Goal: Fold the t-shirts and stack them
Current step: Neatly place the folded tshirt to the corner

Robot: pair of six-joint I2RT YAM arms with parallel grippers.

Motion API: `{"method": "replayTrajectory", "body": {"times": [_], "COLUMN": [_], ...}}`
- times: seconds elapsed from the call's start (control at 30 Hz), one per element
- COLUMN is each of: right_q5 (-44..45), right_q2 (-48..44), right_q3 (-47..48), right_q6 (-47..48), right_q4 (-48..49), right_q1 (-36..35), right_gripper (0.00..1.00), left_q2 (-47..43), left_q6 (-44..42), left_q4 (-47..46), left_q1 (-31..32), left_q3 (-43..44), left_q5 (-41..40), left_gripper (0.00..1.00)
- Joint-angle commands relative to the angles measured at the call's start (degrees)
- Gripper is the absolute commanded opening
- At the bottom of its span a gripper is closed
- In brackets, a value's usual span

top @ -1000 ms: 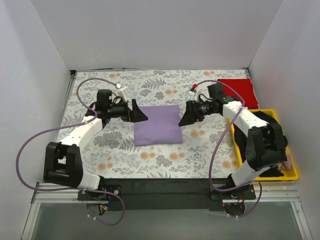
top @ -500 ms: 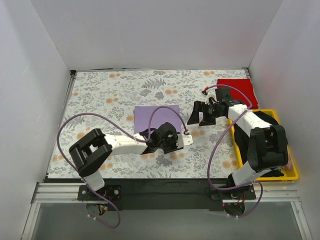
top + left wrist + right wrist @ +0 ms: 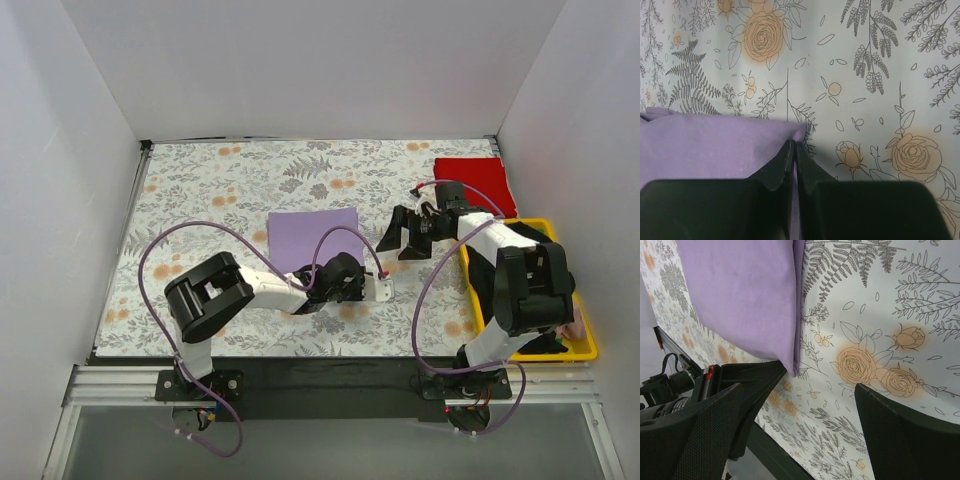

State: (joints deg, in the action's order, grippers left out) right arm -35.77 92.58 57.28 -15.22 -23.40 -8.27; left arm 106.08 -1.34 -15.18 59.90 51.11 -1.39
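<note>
The lavender t-shirt (image 3: 312, 236) lies folded in a rectangle in the middle of the floral cloth. My left gripper (image 3: 345, 272) reaches in from the near side and is shut on the shirt's near right corner. The left wrist view shows the purple cloth (image 3: 715, 145) pinched between the two closed fingers of the left gripper (image 3: 792, 146). My right gripper (image 3: 405, 232) hangs open just right of the shirt, touching nothing. In the right wrist view the shirt (image 3: 740, 295) lies ahead of the wide-open right gripper (image 3: 797, 390). The red t-shirt (image 3: 475, 184) lies folded at the far right.
A grey-and-orange floral cloth (image 3: 200, 190) covers the table. A yellow tray (image 3: 583, 345) sits along the right edge, under the right arm. White walls close in the left, back and right sides. A purple cable (image 3: 190, 235) loops above the left arm.
My left arm has swung from the shirt's left side round to its near right corner and shut on it. The right gripper has backed off slightly to the right, staying open.
</note>
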Motion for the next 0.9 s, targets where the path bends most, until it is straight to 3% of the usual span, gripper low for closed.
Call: {"method": "replayTrajectory", "body": {"times": [0.0,0.2,0.6,0.67,0.8,0.87], "right_q5": [-3.8,-11.1,-13.7,-10.1,-2.5,1.4], "right_q2": [0.7,4.5,14.8,15.4,17.5,17.6], "right_q3": [-1.6,-6.9,-3.8,-4.2,-3.0,-3.4], "right_q6": [-3.3,-14.3,-27.7,-30.4,-32.8,-35.6], "right_q4": [3.3,16.7,28.7,31.0,32.9,36.2], "right_q1": [0.0,-1.6,-8.7,-8.8,-8.8,-9.0], "right_gripper": [0.98,0.98,0.98,0.94,0.64,0.58], "left_q2": [-2.4,-9.1,-12.9,-13.2,-13.4,-13.4], "left_q6": [0.9,5.0,8.3,9.5,10.6,11.0], "left_q4": [2.6,3.2,2.5,2.7,3.0,3.0], "left_q1": [-0.6,-1.3,-1.6,-1.8,-1.9,-2.4], "left_q3": [1.1,1.2,0.7,1.0,1.4,1.5], "left_q5": [3.6,8.6,11.0,11.4,11.4,11.7], "left_gripper": [0.0,0.0,0.0,0.0,0.0,0.0]}}
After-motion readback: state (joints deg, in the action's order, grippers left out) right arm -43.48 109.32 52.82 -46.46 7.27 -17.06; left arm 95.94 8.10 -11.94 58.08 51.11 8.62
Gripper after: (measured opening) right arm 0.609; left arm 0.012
